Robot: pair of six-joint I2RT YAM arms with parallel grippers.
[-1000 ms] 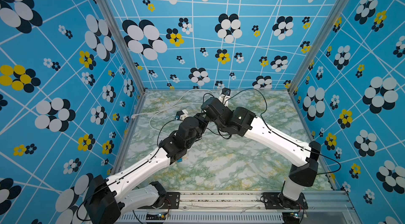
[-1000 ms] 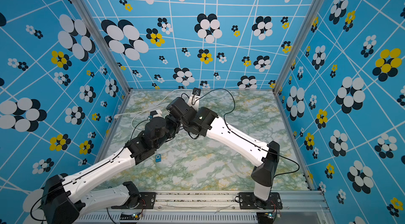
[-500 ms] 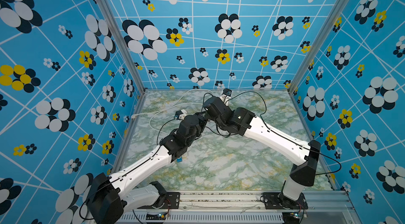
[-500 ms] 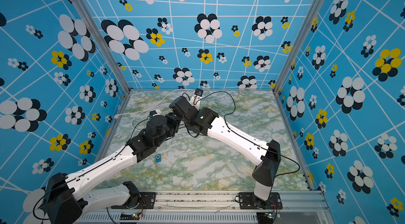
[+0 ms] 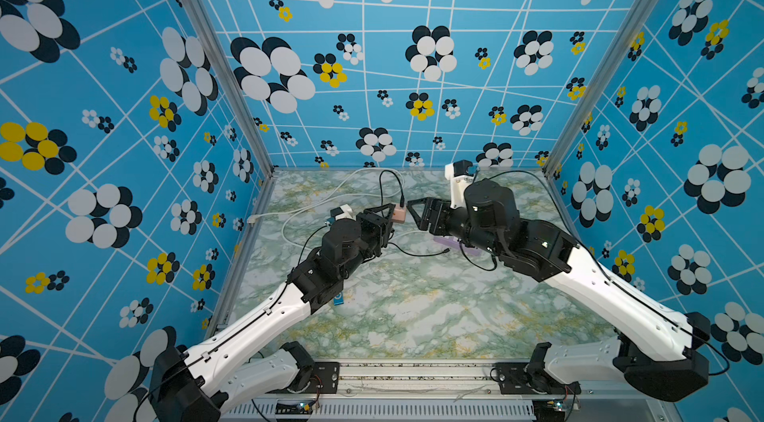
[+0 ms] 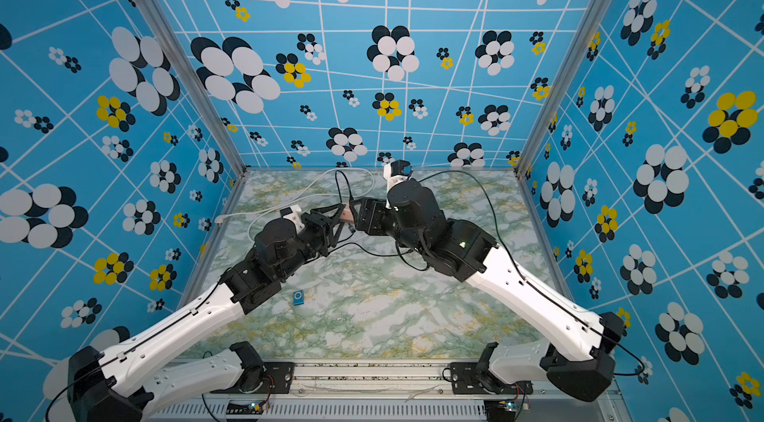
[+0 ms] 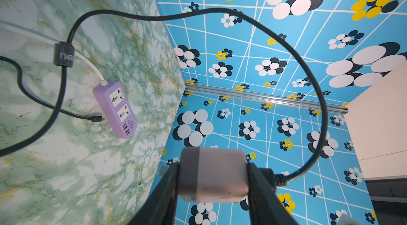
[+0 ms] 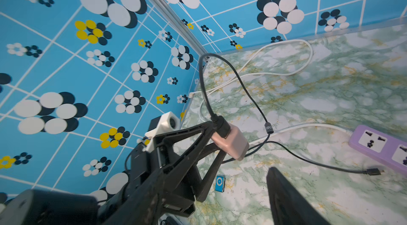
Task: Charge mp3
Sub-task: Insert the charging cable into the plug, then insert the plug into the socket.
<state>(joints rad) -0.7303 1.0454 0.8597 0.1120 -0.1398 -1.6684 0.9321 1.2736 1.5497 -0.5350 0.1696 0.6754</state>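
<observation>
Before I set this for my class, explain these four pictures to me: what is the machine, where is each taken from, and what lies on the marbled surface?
It is two robot arms bolted at the near edge of a marbled table inside patterned blue walls. Two pictures look down from overhead, nearly alike; the other two are shot from each arm's wrist. On the table lie a tiny blue mp3, a lilac power strip with its white cord, and the loose end of a black cable. The left jaws clamp a pink charger with that cable plugged in; the right jaws stand open, empty.
</observation>
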